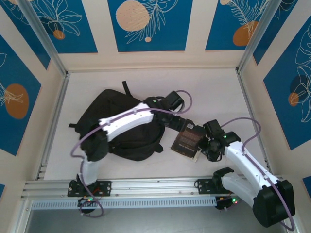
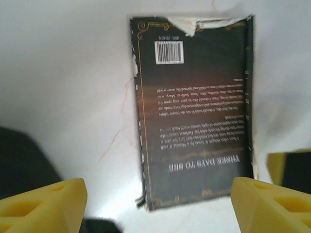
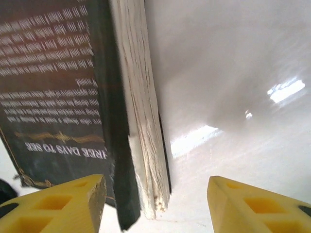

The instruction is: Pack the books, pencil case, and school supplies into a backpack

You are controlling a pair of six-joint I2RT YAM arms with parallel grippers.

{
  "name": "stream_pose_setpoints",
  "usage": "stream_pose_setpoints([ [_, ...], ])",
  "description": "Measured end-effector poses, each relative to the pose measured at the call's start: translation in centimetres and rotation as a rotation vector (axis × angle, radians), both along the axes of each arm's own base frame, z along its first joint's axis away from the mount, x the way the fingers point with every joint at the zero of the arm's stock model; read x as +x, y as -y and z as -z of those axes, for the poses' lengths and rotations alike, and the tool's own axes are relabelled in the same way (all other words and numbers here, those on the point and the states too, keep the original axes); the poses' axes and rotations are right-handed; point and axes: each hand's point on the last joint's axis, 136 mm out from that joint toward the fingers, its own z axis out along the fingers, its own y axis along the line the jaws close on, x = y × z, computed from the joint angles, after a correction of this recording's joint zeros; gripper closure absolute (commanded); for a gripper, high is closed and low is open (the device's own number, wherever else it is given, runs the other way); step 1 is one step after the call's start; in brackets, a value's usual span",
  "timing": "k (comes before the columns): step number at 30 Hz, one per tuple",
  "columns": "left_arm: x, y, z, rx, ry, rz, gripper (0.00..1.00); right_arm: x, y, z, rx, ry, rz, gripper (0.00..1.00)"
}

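Observation:
A black book with gold patterning [image 1: 187, 141] lies back cover up on the white table, just right of the black backpack [image 1: 116, 127]. My left gripper [image 1: 182, 123] reaches across the backpack and hovers over the book's far end. In the left wrist view the left gripper [image 2: 158, 208] is open above the book [image 2: 194, 111], holding nothing. My right gripper [image 1: 204, 143] sits at the book's right side. In the right wrist view the right gripper [image 3: 155, 206] is open, with the book's page edge [image 3: 141, 121] standing between its yellow fingers [image 3: 53, 206], ungripped. Pencil case and school supplies are out of view.
The backpack's dark fabric [image 2: 19, 155] shows at the lower left of the left wrist view. A yellow finger of the other gripper [image 2: 291, 167] sits at the book's right edge. Blue-panelled walls and metal rails [image 1: 146, 187] enclose the table.

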Motion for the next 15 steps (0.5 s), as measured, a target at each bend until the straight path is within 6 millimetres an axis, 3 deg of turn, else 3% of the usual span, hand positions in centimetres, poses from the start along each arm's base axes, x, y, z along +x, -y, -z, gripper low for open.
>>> stream_pose_setpoints([
  [4, 0.7, 1.5, 3.6, 0.035, -0.048, -0.005, 0.22, 2.4, 0.6, -0.3, -0.016, 0.029, 0.072, 0.67],
  [9, 0.9, 2.4, 5.2, 0.029, -0.078, -0.005, 0.22, 4.5, 1.6, 1.6, 0.012, -0.018, 0.19, 0.65],
  [15, 0.6, 3.3, 8.1, 0.02, -0.143, 0.011, 0.22, 5.7, 1.1, 3.9, 0.09, -0.086, 0.235, 0.69],
])
